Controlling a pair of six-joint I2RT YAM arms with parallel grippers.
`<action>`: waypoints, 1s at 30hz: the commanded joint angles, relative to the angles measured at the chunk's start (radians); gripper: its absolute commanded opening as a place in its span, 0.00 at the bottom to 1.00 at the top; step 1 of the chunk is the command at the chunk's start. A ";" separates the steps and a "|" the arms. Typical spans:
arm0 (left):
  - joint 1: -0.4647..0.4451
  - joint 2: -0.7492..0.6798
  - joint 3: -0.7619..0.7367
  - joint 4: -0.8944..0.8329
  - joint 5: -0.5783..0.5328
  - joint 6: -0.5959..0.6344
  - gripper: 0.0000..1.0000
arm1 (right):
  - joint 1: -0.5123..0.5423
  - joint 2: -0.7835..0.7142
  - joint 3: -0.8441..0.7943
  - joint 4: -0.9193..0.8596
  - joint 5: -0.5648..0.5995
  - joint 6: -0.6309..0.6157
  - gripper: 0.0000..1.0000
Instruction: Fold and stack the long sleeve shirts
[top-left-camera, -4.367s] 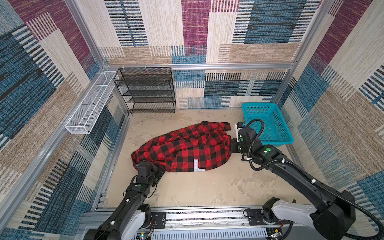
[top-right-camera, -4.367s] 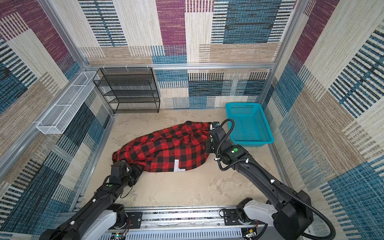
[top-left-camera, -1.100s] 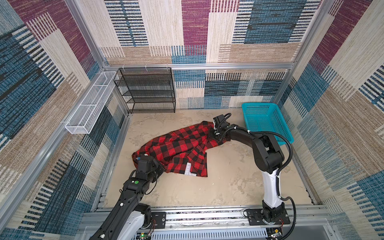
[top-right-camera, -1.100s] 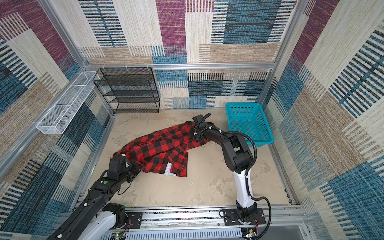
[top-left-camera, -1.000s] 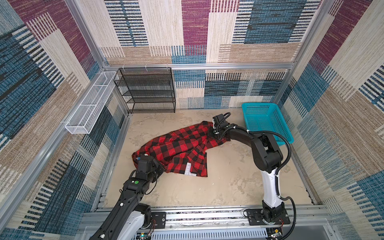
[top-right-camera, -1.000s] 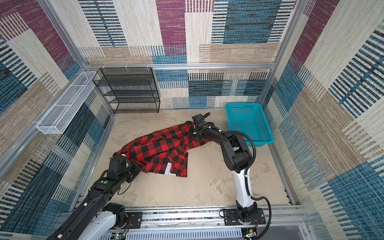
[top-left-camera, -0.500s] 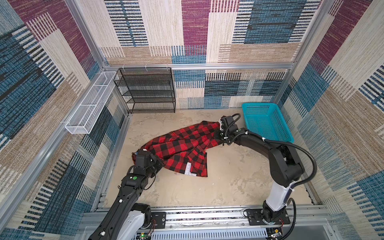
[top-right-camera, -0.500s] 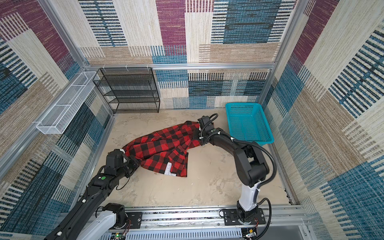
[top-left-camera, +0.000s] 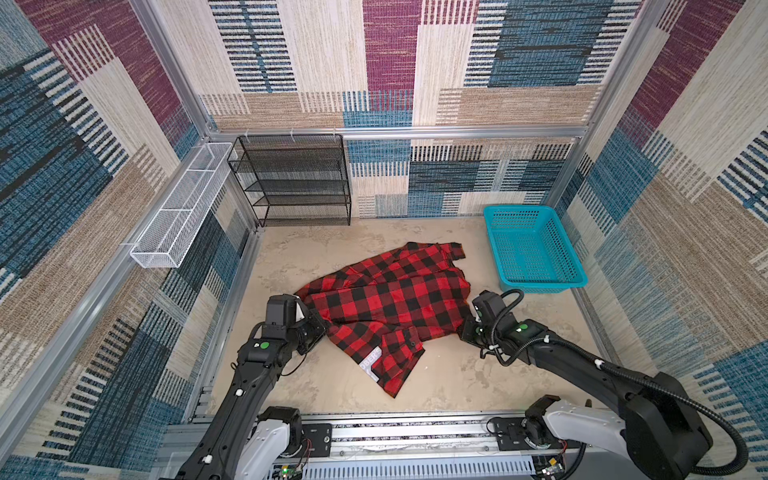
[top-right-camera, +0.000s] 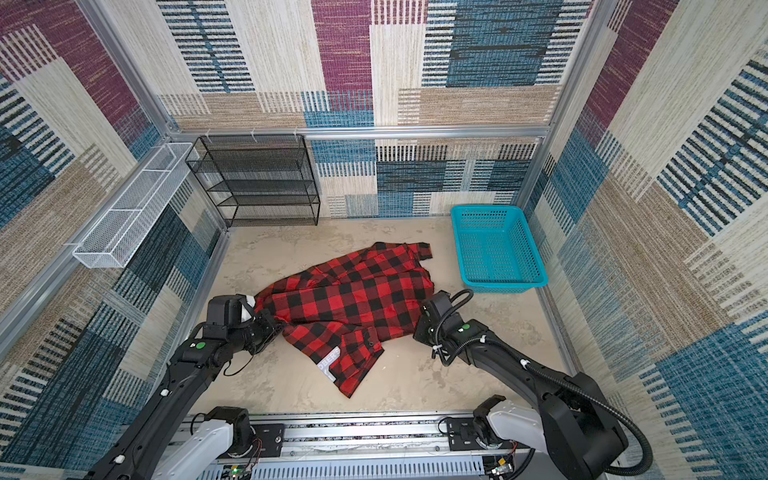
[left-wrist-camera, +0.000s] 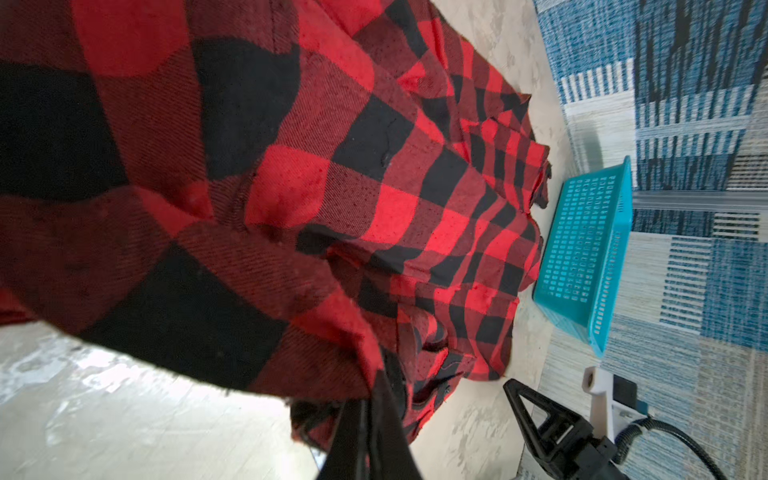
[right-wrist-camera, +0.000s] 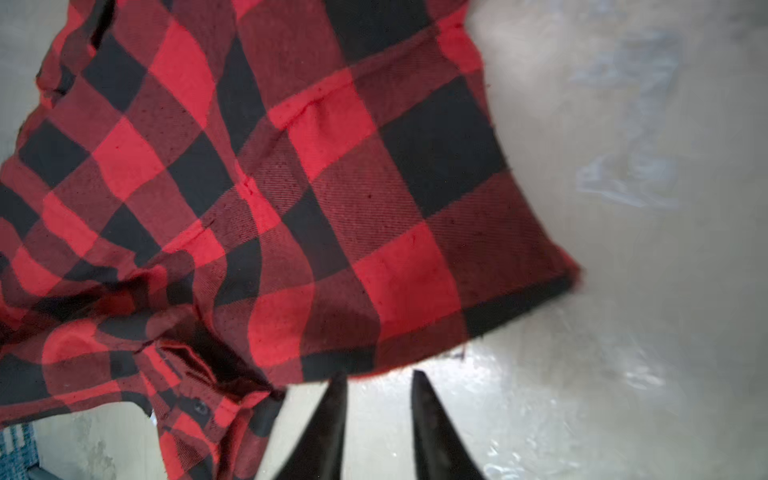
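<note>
At the left, the left gripper (left-wrist-camera: 374, 395) is pinched shut on a small bite of the shirt's near-left edge, with cloth bunched over its tips. The red-and-black checked long sleeve shirt (top-left-camera: 386, 303) lies crumpled in the middle of the beige tabletop (top-left-camera: 457, 374). It is not flat. Layers overlap, and a front flap trails toward the near edge, showing white lettering. At the right, the right gripper (right-wrist-camera: 378, 378) sits low with its jaws partly apart and empty, the tips just short of the shirt's hem. Beyond it, well apart from the shirt, stands an empty teal basket (top-left-camera: 517, 206).

The risks, as I judge them: the left hold is thin, so a firm tug could pull the cloth free. With only one side held, a pull could also drag the whole shirt sideways instead of spreading it. If the right jaws close where they are, they may catch nothing or scrape the table. Reaching deeper may pinch several layers and lock in the wrinkles.
</note>
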 joint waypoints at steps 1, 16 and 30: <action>0.003 -0.010 -0.011 -0.038 0.025 0.032 0.00 | -0.004 -0.023 0.035 -0.056 0.093 0.067 0.43; 0.004 0.007 0.011 -0.030 0.021 0.045 0.00 | -0.113 0.173 0.086 -0.044 0.103 -0.073 0.52; 0.004 -0.008 -0.017 -0.016 0.022 0.025 0.00 | -0.158 0.329 0.063 0.122 0.042 -0.107 0.47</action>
